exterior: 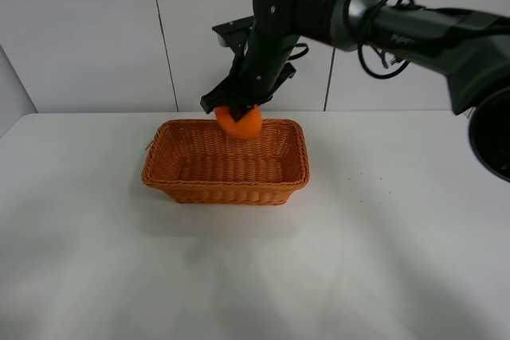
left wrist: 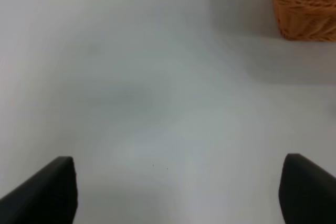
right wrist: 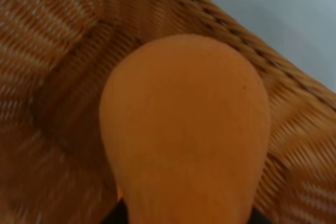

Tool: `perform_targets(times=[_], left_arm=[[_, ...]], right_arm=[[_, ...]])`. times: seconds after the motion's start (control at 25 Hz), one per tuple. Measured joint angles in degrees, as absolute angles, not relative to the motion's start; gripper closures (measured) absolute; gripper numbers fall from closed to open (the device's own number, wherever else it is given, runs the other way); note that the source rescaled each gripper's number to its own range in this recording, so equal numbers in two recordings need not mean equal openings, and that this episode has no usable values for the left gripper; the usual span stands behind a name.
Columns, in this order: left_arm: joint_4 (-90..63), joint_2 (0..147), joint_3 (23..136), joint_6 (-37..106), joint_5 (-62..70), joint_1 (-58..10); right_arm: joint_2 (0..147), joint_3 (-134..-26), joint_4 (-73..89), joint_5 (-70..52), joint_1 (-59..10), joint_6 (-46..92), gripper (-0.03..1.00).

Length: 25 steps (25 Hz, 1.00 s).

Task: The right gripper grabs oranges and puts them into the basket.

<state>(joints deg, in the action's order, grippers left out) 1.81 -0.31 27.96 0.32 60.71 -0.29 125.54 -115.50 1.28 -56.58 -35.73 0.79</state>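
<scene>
The orange [exterior: 240, 123] is a bright round fruit held in my right gripper [exterior: 237, 111], a black claw on a thick black arm. It hangs just above the far rim of the woven orange-brown basket [exterior: 167, 174], over its inside. In the right wrist view the orange [right wrist: 186, 135] fills the middle, with the basket's wall and floor [right wrist: 58, 93] beneath it. My left gripper [left wrist: 178, 192] is open and empty above bare table; its dark fingertips [left wrist: 47, 190] show at the picture's lower corners. A corner of the basket [left wrist: 307, 6] shows in that view.
The basket stands on a white table [exterior: 382, 228]. A white panelled wall [exterior: 96, 29] rises behind the table's far edge. The right arm's cables [exterior: 382, 29] loop above the table at the right.
</scene>
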Motion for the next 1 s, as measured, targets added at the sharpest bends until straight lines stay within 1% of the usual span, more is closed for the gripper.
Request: perform_targets(times=[0.2,0.24,0.28,0.32,0.4,0.44,0.52,0.56,0.6,0.68,0.76,0.92,1.0], left_arm=[[1.81,-0.31,27.96,0.32,60.71,-0.29],[1.81,-0.31,27.96,0.32,60.71,-0.29],[1.81,-0.31,27.96,0.32,60.71,-0.29],[1.81,-0.31,27.96,0.32,60.71,-0.29],[1.81,-0.31,27.96,0.32,60.71,-0.29],[1.81,-0.31,27.96,0.32,60.71,-0.29],[1.81,-0.31,27.96,0.32,60.71,-0.29],[1.81,-0.31,27.96,0.32,60.71,-0.29],[1.81,-0.31,27.96,0.32,60.71,-0.29],[1.81,-0.31,27.96,0.32,60.71,-0.29],[1.81,-0.31,27.96,0.32,60.71,-0.29],[1.81,-0.31,27.96,0.32,60.71,-0.29],[1.81,-0.31,27.96,0.32,60.71,-0.29]], right_arm=[[132.49,-115.5,1.23,-48.65,-35.73,0.0,0.96],[133.48,-115.5,1.23,-48.21,-35.73,0.0,0.96],[134.14,-115.5,1.29,-47.92,-35.73,0.0,0.91],[134.72,-115.5,1.29,-47.84,-35.73,0.0,0.83],[135.46,-115.5,1.29,-47.89,-35.73,0.0,0.61],[135.51,-115.5,1.29,-48.06,-35.73,0.0,0.44],[135.51,-115.62,1.29,-49.09,-35.73,0.0,0.2],[135.51,-116.02,1.29,-49.95,-35.73,0.0,0.11],[135.51,-116.6,1.29,-50.9,-35.73,0.0,0.06],[135.51,-118.43,1.24,-53.34,-35.73,0.0,0.01],[135.51,-121.39,1.24,-56.54,-35.73,0.0,-0.01],[135.51,-130.44,1.04,-65.74,-35.67,0.0,-0.01],[135.44,-134.1,0.99,-68.4,-35.2,0.0,-0.01]])
